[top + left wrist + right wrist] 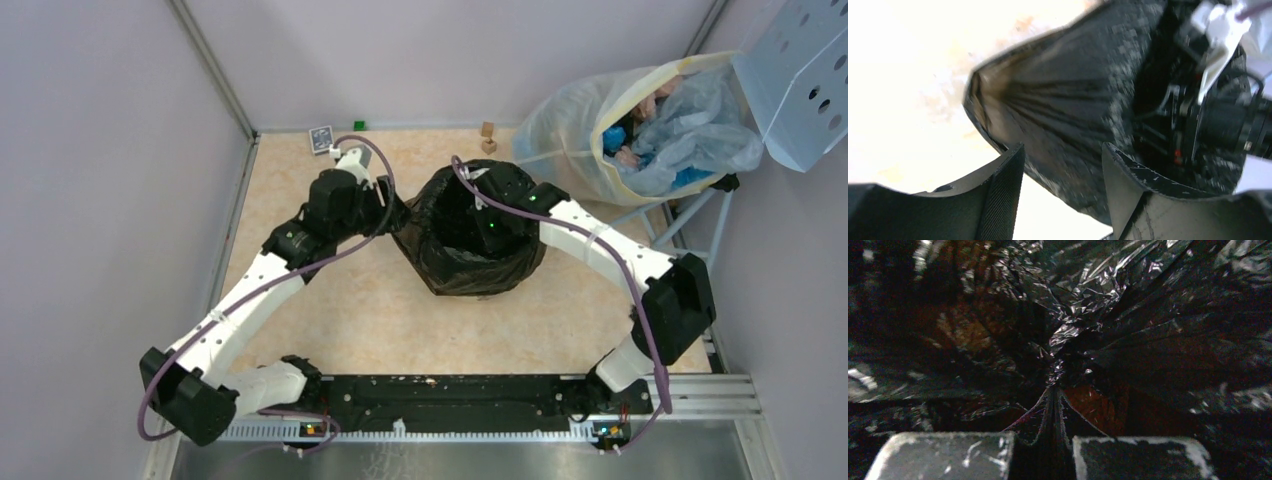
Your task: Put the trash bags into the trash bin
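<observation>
A glossy black trash bag (470,262) stands bunched and open-mouthed in the middle of the table. The trash bin's cream body does not show; the black film covers that spot. My left gripper (397,216) is at the bag's left edge. In the left wrist view it (1063,150) is open, with stretched bag film (1063,100) just beyond and between its fingers. My right gripper (482,214) reaches down into the bag's mouth. In the right wrist view it (1054,396) is shut, pinching a gathered fold of the bag (1073,315).
A large translucent whitish sack (575,125) full of items sits at the back right, beside a perforated light-blue panel (800,80). Two small wooden blocks (488,137), a small card (320,138) and a green cube (359,125) lie near the back wall.
</observation>
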